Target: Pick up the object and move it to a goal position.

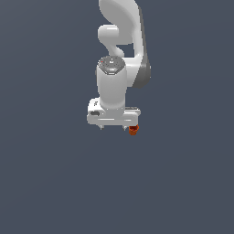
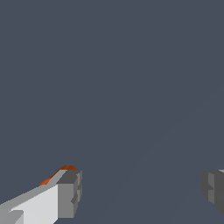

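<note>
1. You are looking at the arm (image 1: 123,41) reaching down over a plain grey bench (image 1: 45,183); no edges or corners of it are showing, so I cannot place anything against them.
2. The gripper (image 1: 113,127) is hanging with its jaws spread wide and holding nothing: in the wrist view the two fingers (image 2: 70,192) are standing far apart with bare bench between them.
3. The cup (image 1: 133,130) is sitting outside the jaws, just beside one finger, at the exterior view's right. In the wrist view only an orange sliver of the cup is peeking from behind that finger.
4. Nothing of the task is looking done to me: the cup is not grasped, and no goal marker is showing.
5. What is left, as I judge it: you are needing to centre the jaws over the cup, close, lift and carry.
</note>
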